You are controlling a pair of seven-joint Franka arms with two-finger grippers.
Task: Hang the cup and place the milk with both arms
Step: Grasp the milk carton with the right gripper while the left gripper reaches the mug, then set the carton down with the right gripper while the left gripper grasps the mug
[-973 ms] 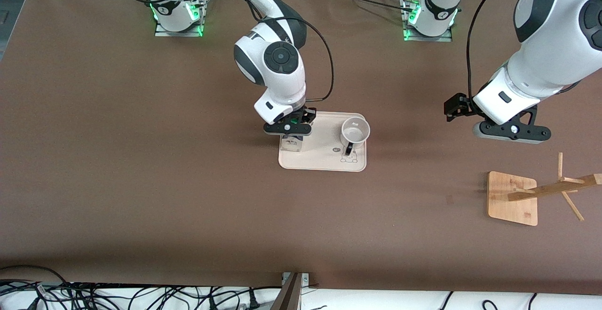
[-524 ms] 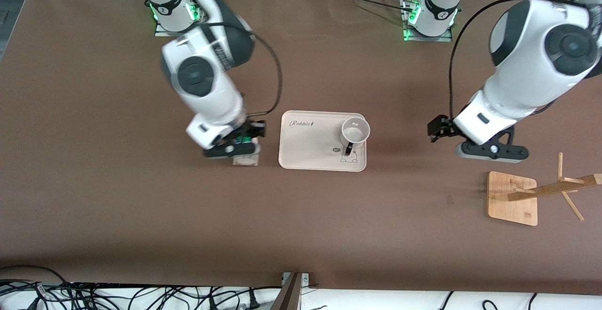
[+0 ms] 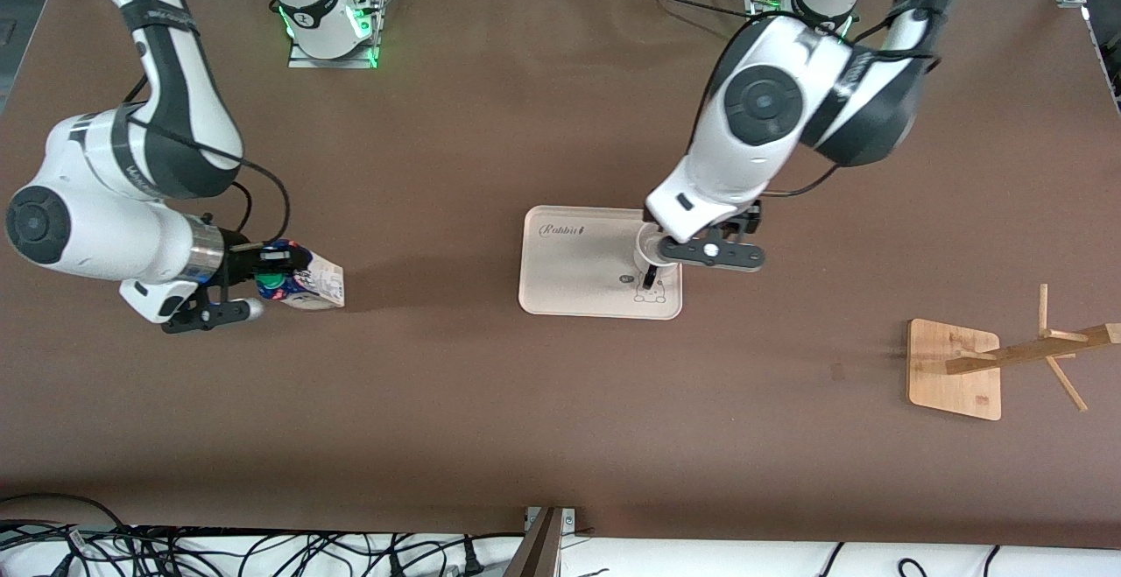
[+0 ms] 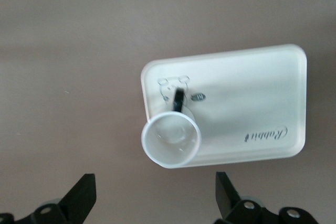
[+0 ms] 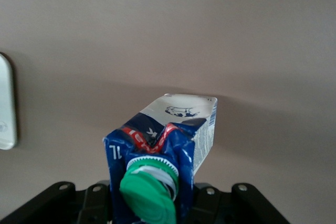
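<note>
The cup (image 3: 645, 249), white with a black handle, stands upright on the cream tray (image 3: 569, 270); the left arm covers most of it. My left gripper (image 3: 696, 253) hovers over the cup's edge. In the left wrist view the gripper (image 4: 154, 199) is open and empty, its fingers (image 4: 81, 199) apart beside the cup (image 4: 171, 139). My right gripper (image 3: 254, 286) is shut on the milk (image 3: 306, 284), holding it tilted over the bare table toward the right arm's end. The right wrist view shows the milk (image 5: 173, 129), its green cap toward the camera.
A wooden cup rack (image 3: 955, 369) with a slanting post and pegs stands toward the left arm's end, nearer the front camera than the tray. The tray (image 4: 252, 103) has "Rabbit" print. Cables run along the table's front edge.
My right arm has lifted the milk off the tray and carried it toward the right arm's end. My left arm has swung from near the rack to over the cup.
</note>
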